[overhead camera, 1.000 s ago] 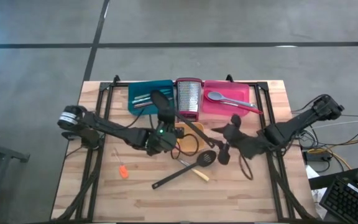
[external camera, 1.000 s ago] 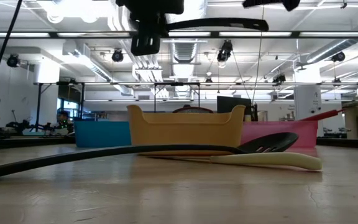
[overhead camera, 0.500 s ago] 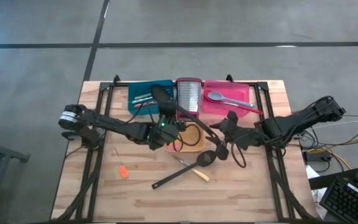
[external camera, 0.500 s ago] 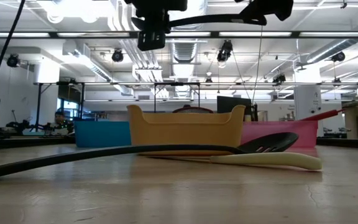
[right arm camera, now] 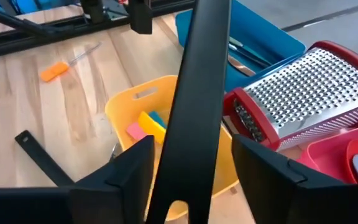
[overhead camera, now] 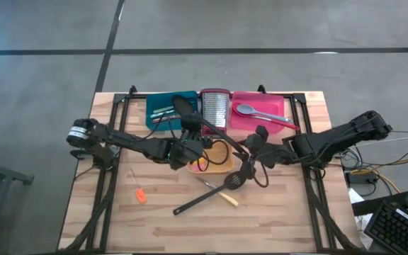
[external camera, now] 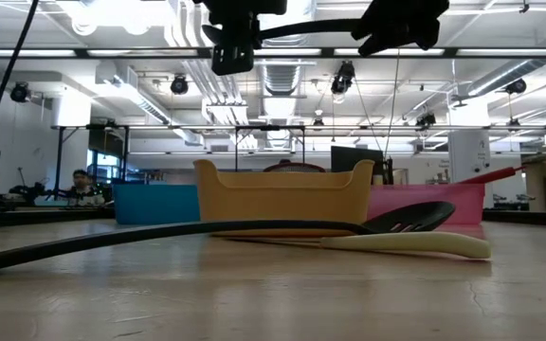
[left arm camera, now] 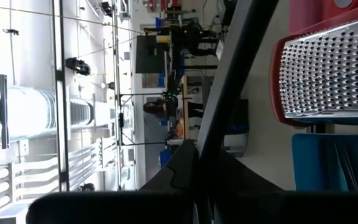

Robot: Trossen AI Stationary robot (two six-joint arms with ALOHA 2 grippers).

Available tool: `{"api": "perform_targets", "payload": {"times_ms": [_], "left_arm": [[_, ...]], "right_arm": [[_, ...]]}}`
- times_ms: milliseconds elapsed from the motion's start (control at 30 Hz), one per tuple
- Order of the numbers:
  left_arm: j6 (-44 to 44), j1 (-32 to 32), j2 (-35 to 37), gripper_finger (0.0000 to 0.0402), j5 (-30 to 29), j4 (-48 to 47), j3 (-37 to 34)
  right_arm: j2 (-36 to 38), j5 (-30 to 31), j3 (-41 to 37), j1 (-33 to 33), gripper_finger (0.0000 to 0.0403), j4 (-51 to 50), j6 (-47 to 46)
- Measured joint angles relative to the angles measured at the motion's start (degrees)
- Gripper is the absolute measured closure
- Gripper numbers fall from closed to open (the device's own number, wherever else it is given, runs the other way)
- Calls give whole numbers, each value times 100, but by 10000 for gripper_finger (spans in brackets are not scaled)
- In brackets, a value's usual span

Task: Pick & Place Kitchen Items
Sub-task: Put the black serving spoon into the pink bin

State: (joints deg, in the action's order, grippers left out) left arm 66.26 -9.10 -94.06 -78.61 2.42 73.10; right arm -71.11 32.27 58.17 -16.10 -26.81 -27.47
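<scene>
- High view: left gripper (overhead camera: 193, 146) clenched on black ladle (overhead camera: 205, 129), held aloft over yellow tray (overhead camera: 222, 167) mid-desk; right gripper (overhead camera: 250, 151) at its handle end.
- Right wrist view: fingers (right arm camera: 124, 165) straddle the handle, not closed.
- Step: handover; next, right closes, left releases.

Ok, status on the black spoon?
Left gripper shut on black spoon, above yellow tray. Right gripper open, astride its handle. Grater close by.
</scene>
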Motion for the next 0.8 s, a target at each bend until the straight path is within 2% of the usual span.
{"api": "perform_targets", "payload": {"times_ms": [67,200,400,667,800], "left_arm": [[2,0,0,380,-4,-4,-2],[2,-9,3,380,-187,-46,-14],[-200,9,18,370,-136,-171,-33],[-70,0,95,246,165,-110,-33],[-38,-4,211,199,210,-102,-33]], "right_arm": [[-48,-10,38,0,236,17,60],[-107,81,100,18,322,-84,15],[-79,84,290,16,320,-357,93],[-77,-34,537,-1,320,-805,89],[-72,-133,623,-7,320,-1059,-144]]}}
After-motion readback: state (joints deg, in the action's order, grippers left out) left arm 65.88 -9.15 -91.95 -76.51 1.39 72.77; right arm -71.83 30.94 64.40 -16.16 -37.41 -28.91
